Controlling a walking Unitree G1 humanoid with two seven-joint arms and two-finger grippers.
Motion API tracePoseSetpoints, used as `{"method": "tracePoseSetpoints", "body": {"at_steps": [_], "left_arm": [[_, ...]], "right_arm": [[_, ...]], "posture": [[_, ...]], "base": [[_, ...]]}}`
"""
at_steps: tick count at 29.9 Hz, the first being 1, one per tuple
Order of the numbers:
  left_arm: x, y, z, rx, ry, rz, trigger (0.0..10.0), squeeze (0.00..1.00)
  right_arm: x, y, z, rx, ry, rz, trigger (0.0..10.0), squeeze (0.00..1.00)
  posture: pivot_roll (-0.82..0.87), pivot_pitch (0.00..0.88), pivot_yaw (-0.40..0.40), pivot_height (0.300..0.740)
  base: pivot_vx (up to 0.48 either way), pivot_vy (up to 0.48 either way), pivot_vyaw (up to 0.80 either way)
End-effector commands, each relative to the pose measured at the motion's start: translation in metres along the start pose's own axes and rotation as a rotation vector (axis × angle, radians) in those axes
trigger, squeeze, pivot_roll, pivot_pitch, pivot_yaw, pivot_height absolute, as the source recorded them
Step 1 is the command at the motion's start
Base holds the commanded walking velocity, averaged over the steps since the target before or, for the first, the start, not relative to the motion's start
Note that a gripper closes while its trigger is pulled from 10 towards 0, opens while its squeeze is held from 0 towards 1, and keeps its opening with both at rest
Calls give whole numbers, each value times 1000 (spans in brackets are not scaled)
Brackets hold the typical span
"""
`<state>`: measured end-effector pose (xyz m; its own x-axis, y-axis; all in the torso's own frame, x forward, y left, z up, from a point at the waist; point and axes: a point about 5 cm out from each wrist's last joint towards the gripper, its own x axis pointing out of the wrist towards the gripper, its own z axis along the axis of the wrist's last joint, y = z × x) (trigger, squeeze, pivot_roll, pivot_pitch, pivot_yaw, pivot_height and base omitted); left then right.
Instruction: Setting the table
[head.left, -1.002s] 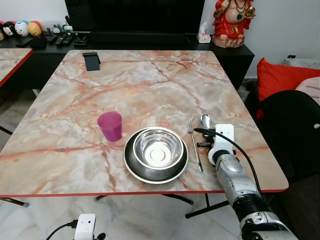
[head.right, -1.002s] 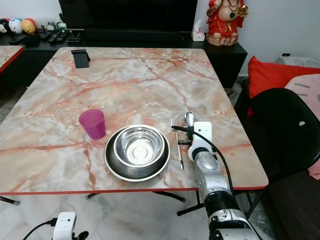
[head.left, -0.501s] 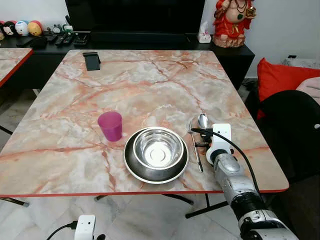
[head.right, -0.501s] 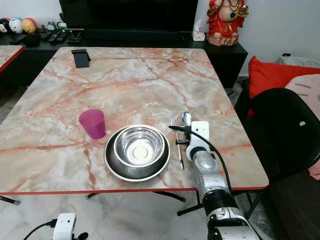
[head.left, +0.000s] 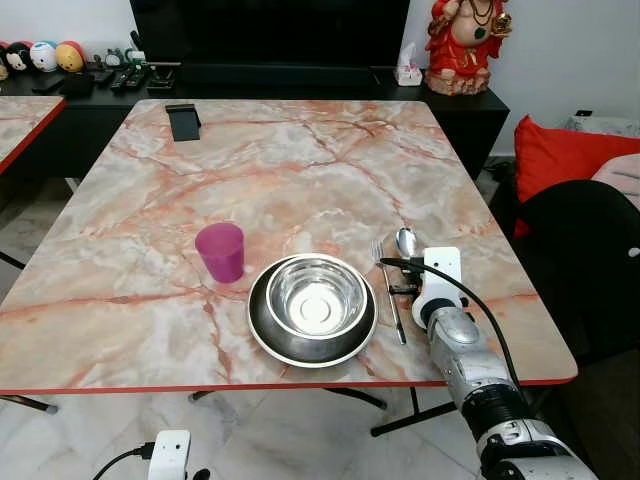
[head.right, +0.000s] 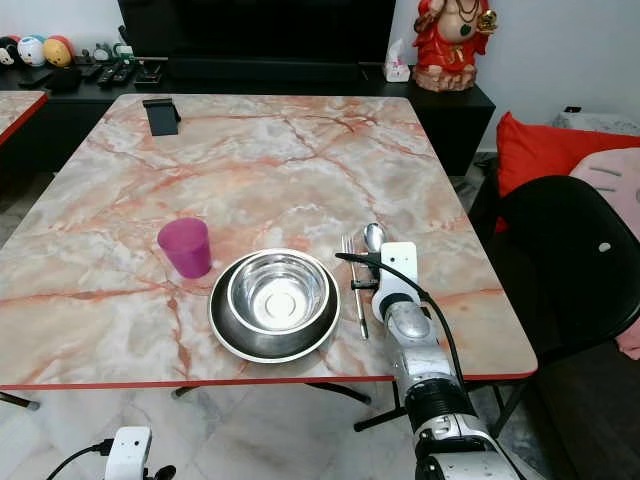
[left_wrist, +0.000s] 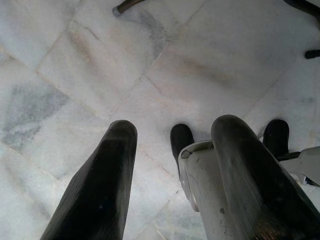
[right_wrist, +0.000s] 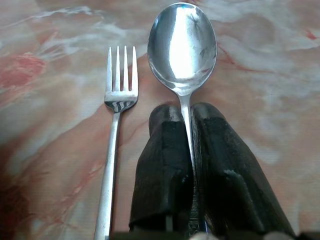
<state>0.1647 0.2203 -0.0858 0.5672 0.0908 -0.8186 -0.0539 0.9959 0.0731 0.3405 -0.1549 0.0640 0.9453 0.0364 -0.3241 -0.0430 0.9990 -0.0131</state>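
Nesting steel bowl (head.left: 315, 296) in plate (head.left: 270, 335), empty cup (head.left: 221, 251)

Right arm: we reach it forward over the counter's (head.left: 150, 230) near edge, wrist low.
Right gripper (right_wrist: 192, 150): our fingers (right_wrist: 165, 165) are pinched together on the spoon (right_wrist: 182, 47) handle.
Left gripper (left_wrist: 172, 165): hangs below the counter, our fingers (left_wrist: 100, 190) spread apart.

You have a table (head.left: 300, 170) of pink-and-cream marble pattern with orange-red veins and a red edge. Left of frame centre stands a magenta cup (head.left: 221, 251); the bowl (head.left: 316, 297), fork (right_wrist: 114, 145) and spoon (right_wrist: 182, 47) are shiny silver. A red cushion (head.left: 560, 155) sits at right, over white marbled floor (left_wrist: 75, 65).
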Motion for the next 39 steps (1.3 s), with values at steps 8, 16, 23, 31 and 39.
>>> {"method": "tracePoseSetpoints", "body": {"at_steps": [8, 16, 23, 31, 39], "left_arm": [[0, -7, -5, 20, 26, -15, 10000, 0], [0, -6, -5, 20, 18, -15, 10000, 0], [-1, -3, -6, 21, 25, -12, 10000, 0], [-1, 0, -7, 21, 31, -8, 10000, 0], [-1, -1, -7, 22, 30, -7, 10000, 0]], "right_arm": [[2, 1, 3, -13, 6, 3, 10000, 0], [3, 3, 0, -10, 24, 0, 10000, 0], [3, 2, -4, -6, 39, -5, 10000, 0], [2, 2, -6, -3, 48, -9, 10000, 478], [3, 2, -6, -1, 52, -13, 10000, 463]], "posture": [[-77, 0, -38, 740], [-75, 0, -37, 740], [-75, 0, -37, 740], [-74, 0, -35, 740], [-73, 0, -34, 740]], "base": [[0, 0, 0], [0, 0, 0], [0, 0, 0], [0, 0, 0], [0, 0, 0]]}}
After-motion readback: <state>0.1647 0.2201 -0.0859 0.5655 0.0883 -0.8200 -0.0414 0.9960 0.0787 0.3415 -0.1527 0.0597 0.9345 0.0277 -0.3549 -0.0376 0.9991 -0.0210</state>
